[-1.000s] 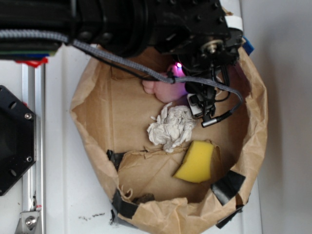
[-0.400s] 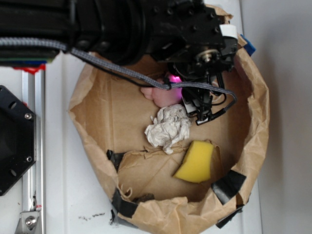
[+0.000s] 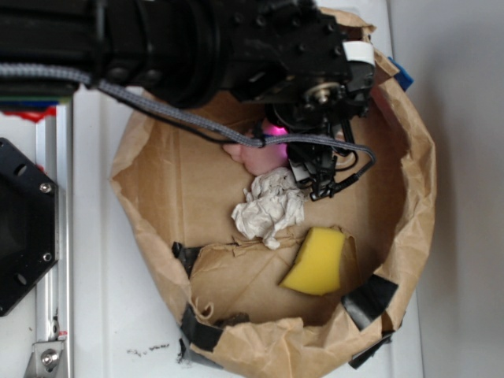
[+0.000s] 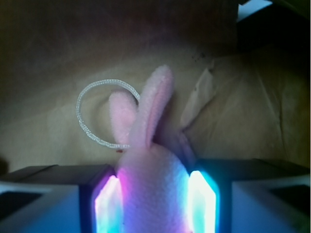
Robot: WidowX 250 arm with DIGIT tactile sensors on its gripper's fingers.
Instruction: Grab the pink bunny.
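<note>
The pink bunny (image 4: 153, 189) fills the space between my gripper's two lit pads in the wrist view, its long ears pointing up and its white loop cord (image 4: 97, 116) lying on the brown paper. Both pads touch its sides. In the exterior view only part of the bunny (image 3: 258, 155) shows, under my black gripper (image 3: 307, 146), inside the brown paper bag (image 3: 157, 189). My gripper is shut on the bunny.
A crumpled off-white paper wad (image 3: 269, 209) lies just below the bunny. A yellow sponge wedge (image 3: 319, 261) lies lower right in the bag. The bag's rolled rim rings everything. A black mount (image 3: 24, 224) and metal rail stand at the left.
My gripper has shifted slightly left and down over the bunny. The paper wad has slid a little to the left.
</note>
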